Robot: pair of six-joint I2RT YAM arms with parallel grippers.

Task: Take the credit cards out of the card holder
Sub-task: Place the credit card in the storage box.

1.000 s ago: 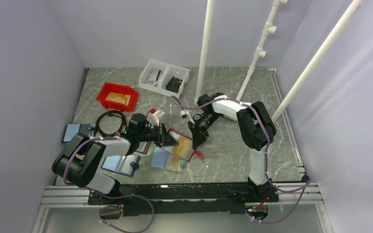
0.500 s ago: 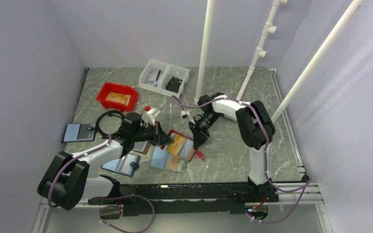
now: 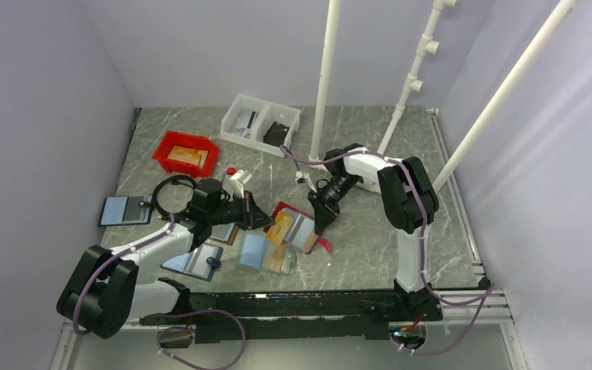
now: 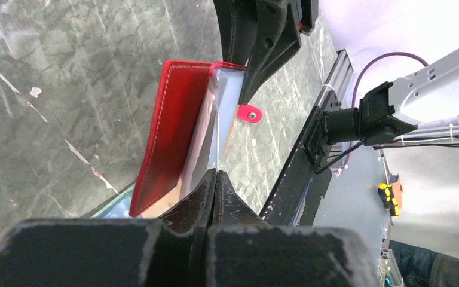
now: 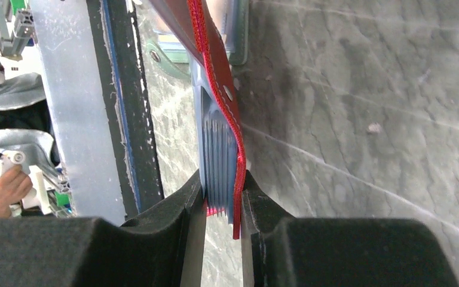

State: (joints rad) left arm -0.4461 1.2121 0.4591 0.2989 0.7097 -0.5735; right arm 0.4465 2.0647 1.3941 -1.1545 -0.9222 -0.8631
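Observation:
The red card holder (image 3: pixel 284 210) stands open and tilted on the table, near the centre. Its inside shows a tan-orange credit card (image 3: pixel 281 229) and a pale blue-grey one (image 3: pixel 303 232). My right gripper (image 3: pixel 324 223) is shut on the holder's right edge. In the right wrist view the right gripper (image 5: pixel 221 191) clamps the red cover (image 5: pixel 215 72) and its blue-grey pockets (image 5: pixel 215 149). My left gripper (image 3: pixel 266 222) is shut at the holder's left side. In the left wrist view the left gripper (image 4: pixel 215 174) meets a pale card edge (image 4: pixel 216 140) beside the red cover (image 4: pixel 173 131); a thin card shows edge-on between the fingers. A pink-red tab (image 4: pixel 250 113) hangs below.
A teal holder with an orange card (image 3: pixel 266 254), a brown holder (image 3: pixel 223 233) and a blue-grey one (image 3: pixel 195 260) lie near the left arm. A black cable coil (image 3: pixel 173 193), a red bin (image 3: pixel 187 152), a white bin (image 3: pixel 260 123) and white posts (image 3: pixel 325 77) stand behind.
The left gripper has drawn back a little to the left, staying shut. The right gripper has shifted slightly right with the card holder in its grip.

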